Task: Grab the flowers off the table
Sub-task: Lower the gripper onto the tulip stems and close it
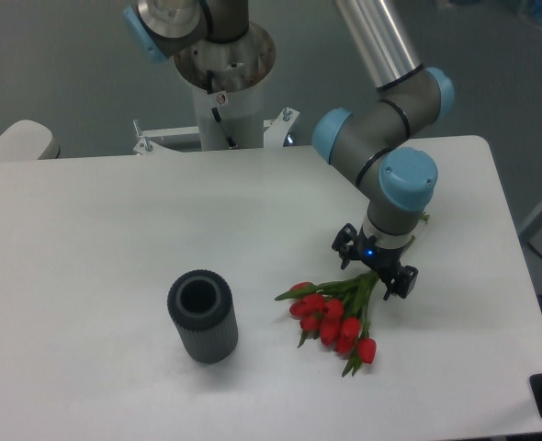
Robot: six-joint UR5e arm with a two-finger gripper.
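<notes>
red tulips lie low on the white table (96,230), right of a ribbed grey cylinder (202,316)

the gripper (375,274) hangs over the stem end of the flowers (335,317), jaws spread either side, likely placed to pinch the bundled stems rather than crush buds
</notes>
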